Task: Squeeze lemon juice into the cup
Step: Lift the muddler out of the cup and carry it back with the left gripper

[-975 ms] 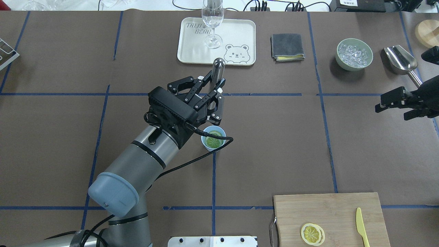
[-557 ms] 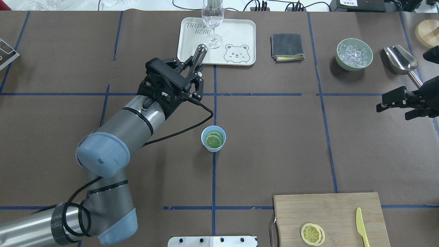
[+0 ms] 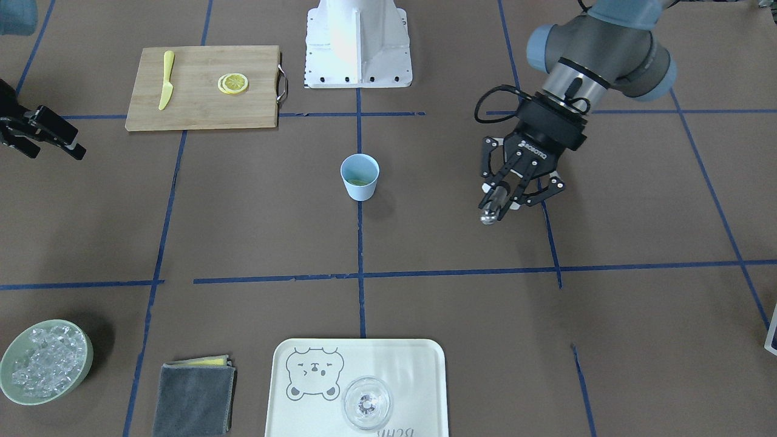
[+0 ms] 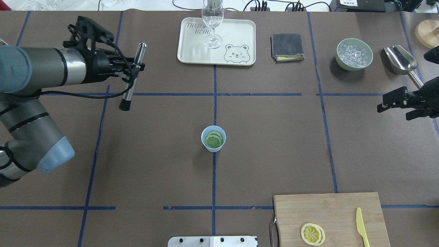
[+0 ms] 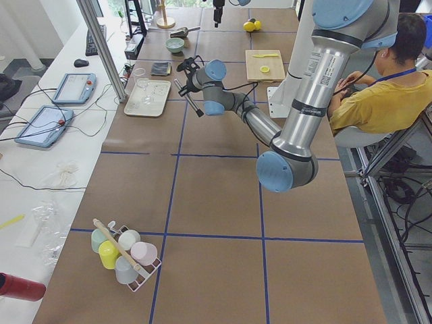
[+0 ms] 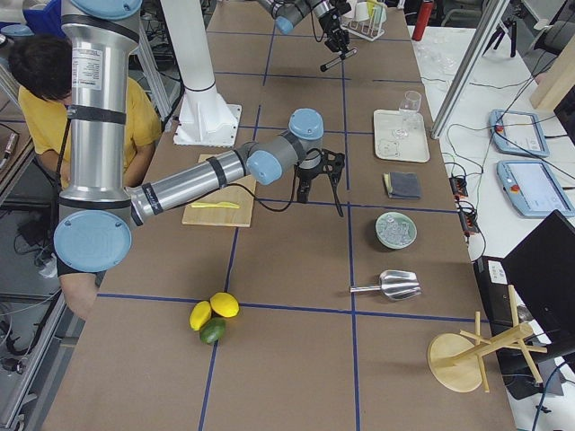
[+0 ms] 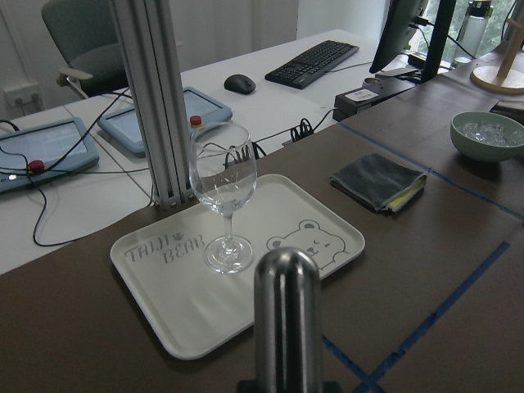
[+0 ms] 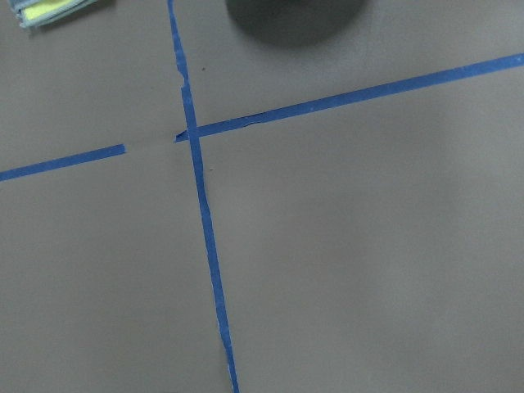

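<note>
Muddler (image 4: 140, 51) in its grip, the left gripper (image 4: 132, 69) hangs well off to the far left of the light-blue cup (image 4: 202, 138), jaws clamped midway along the steel shaft so the black working end tilts down toward the table and the rounded end rides high. The lemon (image 4: 212, 140) lies as slices inside the cup, which stands alone on a blue tape line; their colour reads greenish against the cup wall, probably a trick of the blue plastic. A second stack of lemon slices (image 4: 312, 234) sits unused on the bamboo cutting board (image 4: 325, 209), near and to the right of the cup, beside a yellow plastic knife (image 4: 360, 224). A second ago the tool hovered just beyond the cup's rim. It has since swung away in a wide arc, which suggests the pressing is over and the muddler is being carried off to be set down. The right gripper (image 4: 391, 109) has not moved, parked far to the cup's right with fingers apparently spread and empty.
</note>
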You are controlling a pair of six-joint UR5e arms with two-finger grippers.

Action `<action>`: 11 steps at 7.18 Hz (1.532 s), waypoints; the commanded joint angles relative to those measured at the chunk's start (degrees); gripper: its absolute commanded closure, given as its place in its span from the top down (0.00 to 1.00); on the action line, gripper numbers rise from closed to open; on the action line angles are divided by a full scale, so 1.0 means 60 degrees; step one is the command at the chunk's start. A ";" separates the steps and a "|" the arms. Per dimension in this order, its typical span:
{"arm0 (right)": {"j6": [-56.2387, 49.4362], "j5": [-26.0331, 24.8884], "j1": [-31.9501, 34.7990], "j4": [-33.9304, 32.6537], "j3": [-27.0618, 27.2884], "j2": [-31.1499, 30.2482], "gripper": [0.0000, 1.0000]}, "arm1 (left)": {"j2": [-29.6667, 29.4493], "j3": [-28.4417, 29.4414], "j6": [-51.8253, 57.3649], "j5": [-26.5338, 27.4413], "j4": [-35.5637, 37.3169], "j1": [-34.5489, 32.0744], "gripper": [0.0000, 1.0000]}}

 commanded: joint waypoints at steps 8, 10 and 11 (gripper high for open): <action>0.0000 -0.0029 0.0117 0.0000 0.0043 -0.0114 1.00 | 0.1901 0.1319 -0.1103 -0.2468 0.4990 -0.1123 0.00; 0.0014 -0.0029 0.0103 0.0000 0.0043 -0.0099 1.00 | 0.1899 0.1350 -0.1043 -0.2497 0.5019 -0.1123 0.00; 0.0015 -0.0029 0.0103 0.0000 0.0043 -0.0099 1.00 | 0.1899 0.1451 -0.1057 -0.2498 0.4918 -0.1123 0.00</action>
